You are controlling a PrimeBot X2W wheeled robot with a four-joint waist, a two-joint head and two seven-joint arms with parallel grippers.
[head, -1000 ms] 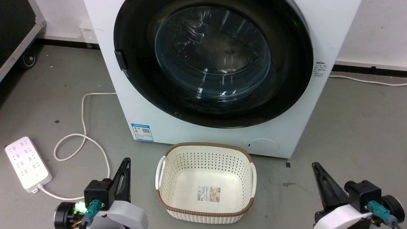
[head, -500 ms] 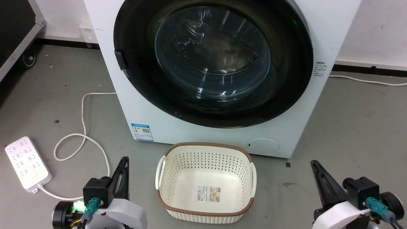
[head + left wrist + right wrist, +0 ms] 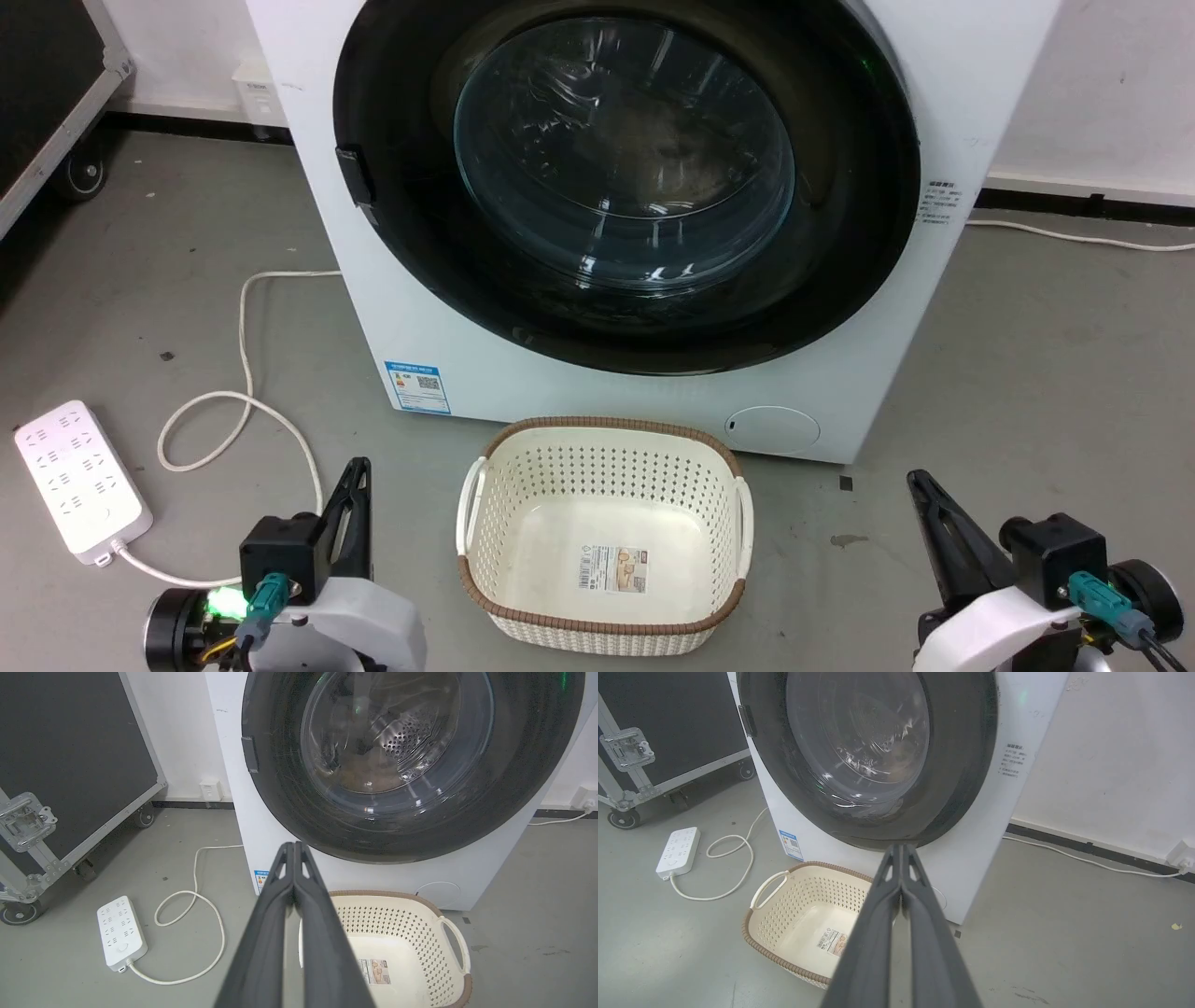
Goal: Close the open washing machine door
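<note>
Left end effector [image 3: 358, 467]: fingers pressed together, holding nothing, low at the robot's left, tips pointing toward the machine. Right end effector [image 3: 918, 478]: same, pressed together and empty, low at the robot's right. Both well apart from the washing machine door [image 3: 625, 187].

The door sits straight ahead, and looks flush against the front of the washing machine [image 3: 485, 369]. No gap can be made out at the door handle [image 3: 355, 177] on the rim's left side. The steel drum shows through the glass bowl. Judged: closing looks done, or at most the latch needs a check.

If a push is needed, judged best to press the shut fingertips flat on the black rim close to the handle, not on the bulging glass. Push straight in, slow, and stop when the rim seats.

In the way: a cream perforated laundry basket [image 3: 607, 427], empty, on the floor just in front of the machine, between the two arms. Any reach goes over or beside it.

Around: a white power strip [image 3: 79, 481] and its looped cable [image 3: 245, 373] on the floor near the left arm, a snag risk. A black flight case [image 3: 70, 765] on casters stands further left. There is a blue sticker [image 3: 417, 387] low on the machine front.
</note>
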